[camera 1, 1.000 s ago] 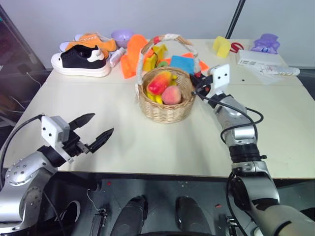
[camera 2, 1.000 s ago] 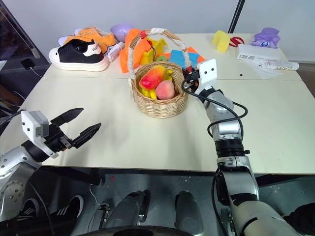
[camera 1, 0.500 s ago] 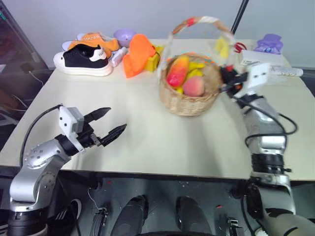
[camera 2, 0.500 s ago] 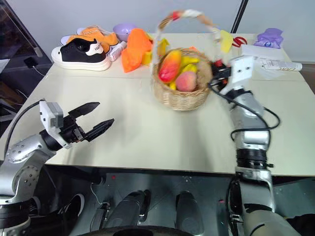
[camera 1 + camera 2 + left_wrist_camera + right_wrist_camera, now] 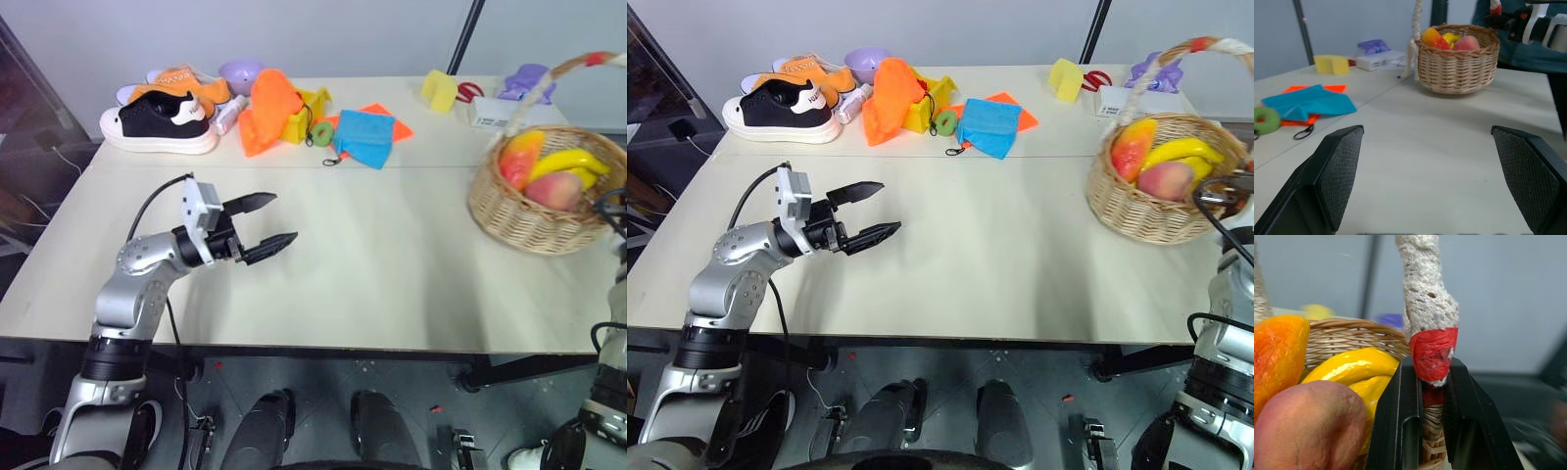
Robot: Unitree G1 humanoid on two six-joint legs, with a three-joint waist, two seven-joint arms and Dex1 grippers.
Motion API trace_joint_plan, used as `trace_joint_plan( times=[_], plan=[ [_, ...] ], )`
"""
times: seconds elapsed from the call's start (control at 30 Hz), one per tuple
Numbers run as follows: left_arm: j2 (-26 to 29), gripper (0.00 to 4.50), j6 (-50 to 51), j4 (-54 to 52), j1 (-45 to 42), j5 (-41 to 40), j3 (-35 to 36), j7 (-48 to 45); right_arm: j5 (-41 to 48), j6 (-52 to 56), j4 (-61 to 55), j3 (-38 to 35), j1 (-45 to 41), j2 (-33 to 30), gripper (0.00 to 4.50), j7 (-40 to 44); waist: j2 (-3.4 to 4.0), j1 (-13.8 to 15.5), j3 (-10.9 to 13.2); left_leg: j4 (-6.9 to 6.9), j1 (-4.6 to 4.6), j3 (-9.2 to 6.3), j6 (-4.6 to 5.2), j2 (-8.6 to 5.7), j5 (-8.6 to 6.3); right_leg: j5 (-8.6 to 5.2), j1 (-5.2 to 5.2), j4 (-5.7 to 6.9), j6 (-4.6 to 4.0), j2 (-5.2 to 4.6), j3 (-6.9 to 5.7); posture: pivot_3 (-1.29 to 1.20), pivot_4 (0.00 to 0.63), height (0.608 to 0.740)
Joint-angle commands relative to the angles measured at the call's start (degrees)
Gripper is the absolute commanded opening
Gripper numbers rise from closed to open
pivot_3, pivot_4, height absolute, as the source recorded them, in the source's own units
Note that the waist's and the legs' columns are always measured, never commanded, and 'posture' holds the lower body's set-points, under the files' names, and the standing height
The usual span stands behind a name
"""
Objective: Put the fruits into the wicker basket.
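Observation:
The wicker basket (image 5: pixel 534 213) stands at the table's right side, its tall handle (image 5: pixel 565 70) wrapped in white and red. Inside lie the fruits, a pink-red peach (image 5: pixel 554 190) and a red-to-orange mango (image 5: pixel 519 157), beside yellow bananas (image 5: pixel 569 162). In the right wrist view my right gripper (image 5: pixel 1432 368) is shut on the base of the handle (image 5: pixel 1431 345), right above the woven rim, with the peach (image 5: pixel 1308 426) close by. My left gripper (image 5: pixel 284 217) hovers open and empty over the table's left-centre, pointing toward the basket (image 5: pixel 1457 61).
Along the far edge lie a black shoe (image 5: pixel 162 119), an orange shoe (image 5: pixel 181 83), a purple bowl (image 5: pixel 242 71), an orange cloth (image 5: pixel 266 108), a green ring (image 5: pixel 321 133), a blue cloth (image 5: pixel 367 137), a yellow block (image 5: pixel 440 91) and a white box (image 5: pixel 495 111). The basket sits near the table's right edge.
The basket has travelled from the table's middle to its right side, with my right gripper shut on its handle. My left gripper, still open, moved in over the table toward the centre.

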Motion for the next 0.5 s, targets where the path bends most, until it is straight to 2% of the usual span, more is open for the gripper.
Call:
trace_joint_plan(
  times=[0.03, 0.2, 0.27, 0.33, 0.37, 0.4, 0.5],
  plan=[
    [-0.5, 4.5, -1.9, 0.7, -1.6, 0.3, -0.5, -1.9, 0.8, 0.0, -5.0, -2.6, 0.7, 0.8, 0.02, -3.0, 0.01, 0.0, 0.0, 0.0, 0.0, 0.01, 0.0, 0.0, 0.0, 0.0, 0.01, 0.0, 0.0, 0.0, 0.0, 0.0, 0.15, 0.74],
    [-0.6, 4.5, -1.7, 1.0, -1.7, 0.3, -0.6, -2.7, 1.3, -0.2, -6.2, -3.5, 2.6, 2.9, 0.02, -5.1, 0.06, 0.1, 0.0, 0.01, 0.0, 0.0, 0.01, -0.01, 0.0, 0.0, 0.01, 0.0, 0.01, -0.01, 0.01, 0.0, 0.15, 0.74],
    [-0.6, 4.5, -1.6, 0.9, -1.6, 0.3, -0.5, -2.8, 1.2, -0.5, -6.2, -2.7, 3.3, 3.0, 1.06, -4.7, 0.07, 0.1, 0.0, 0.02, 0.0, 0.0, 0.01, -0.02, 0.0, 0.0, 0.02, -0.01, 0.01, -0.02, 0.01, 0.0, 0.15, 0.74],
    [-0.6, 4.5, -1.5, 0.7, -1.5, 0.4, -0.5, -2.6, 1.6, -0.6, -6.6, -1.5, 3.2, 3.4, 1.87, -4.3, 0.08, 0.1, 0.0, 0.02, 0.0, 0.0, 0.01, -0.02, 0.0, 0.0, 0.02, 0.0, 0.01, -0.02, 0.01, 0.0, 0.15, 0.74],
    [-0.5, 4.5, -1.2, 0.7, -1.5, 0.5, -0.6, -2.4, 1.5, -0.9, -7.1, -1.0, 3.3, 3.5, 2.48, -4.1, 0.08, 0.1, 0.0, 0.02, 0.01, 0.0, 0.01, -0.01, 0.0, 0.0, 0.03, 0.0, 0.01, -0.01, 0.01, 0.0, 0.15, 0.74],
    [-0.4, 4.5, -1.1, 0.6, -1.4, 0.7, -0.6, -2.2, 1.4, -1.1, -7.4, -0.8, 3.4, 3.5, 2.86, -4.1, 0.08, 0.1, 0.0, 0.02, 0.01, 0.0, 0.01, -0.01, 0.0, 0.0, 0.03, 0.0, 0.01, -0.01, 0.01, 0.0, 0.15, 0.74],
    [-0.5, 4.5, -1.5, 1.5, -1.0, 2.2, -0.9, -1.2, 2.2, 0.7, -9.8, -1.1, 4.5, 4.8, 4.46, -4.7, 0.08, 0.2, 0.0, 0.03, 0.02, -0.01, 0.01, -0.01, 0.0, 0.0, 0.04, 0.0, 0.01, -0.01, 0.01, 0.0, 0.15, 0.74]
  ],
)
